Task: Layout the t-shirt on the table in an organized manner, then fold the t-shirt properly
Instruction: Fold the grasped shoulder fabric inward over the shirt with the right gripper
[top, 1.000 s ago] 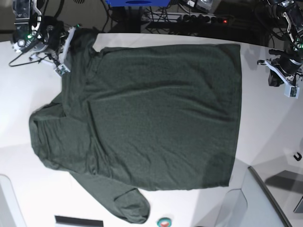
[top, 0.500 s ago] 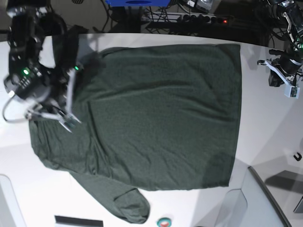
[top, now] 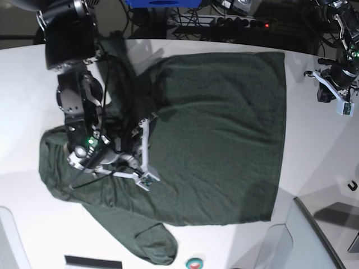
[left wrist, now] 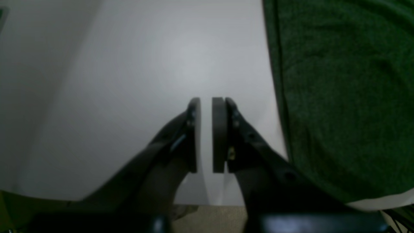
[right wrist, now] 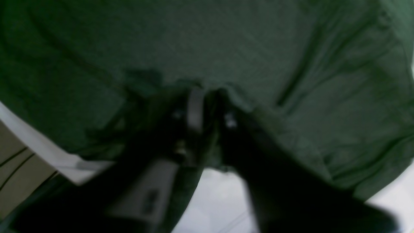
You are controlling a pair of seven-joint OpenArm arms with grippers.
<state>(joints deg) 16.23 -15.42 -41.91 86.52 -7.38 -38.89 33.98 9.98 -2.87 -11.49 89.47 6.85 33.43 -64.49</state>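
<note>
The dark green t-shirt (top: pixel 224 123) lies spread over the white table (top: pixel 314 157), hem toward the right. Its lower sleeve (top: pixel 154 246) points to the front edge. My right gripper (top: pixel 147 152) hovers low over the shirt's left half, and the far left shoulder cloth is pulled in beneath the arm. In the blurred right wrist view the gripper (right wrist: pixel 208 97) has its fingers close together, with t-shirt (right wrist: pixel 258 48) fabric bunched at the tips. Whether it pinches the cloth does not show. My left gripper (left wrist: pixel 206 103) hangs over bare table (left wrist: pixel 129 81) beside the shirt's hem (left wrist: pixel 339 97), its pads nearly touching and holding nothing.
A grey bin (top: pixel 314 241) sits at the front right corner, with a small black hook (top: pixel 352 185) near it. A round red-and-green button (top: pixel 194 262) and a black strip (top: pixel 92 261) lie along the front edge. Cables and a power strip (top: pixel 235 22) run behind the table.
My right arm swept from the far left corner to over the shirt's left half, dragging the upper sleeve and shoulder inward. My left arm stayed where it was.
</note>
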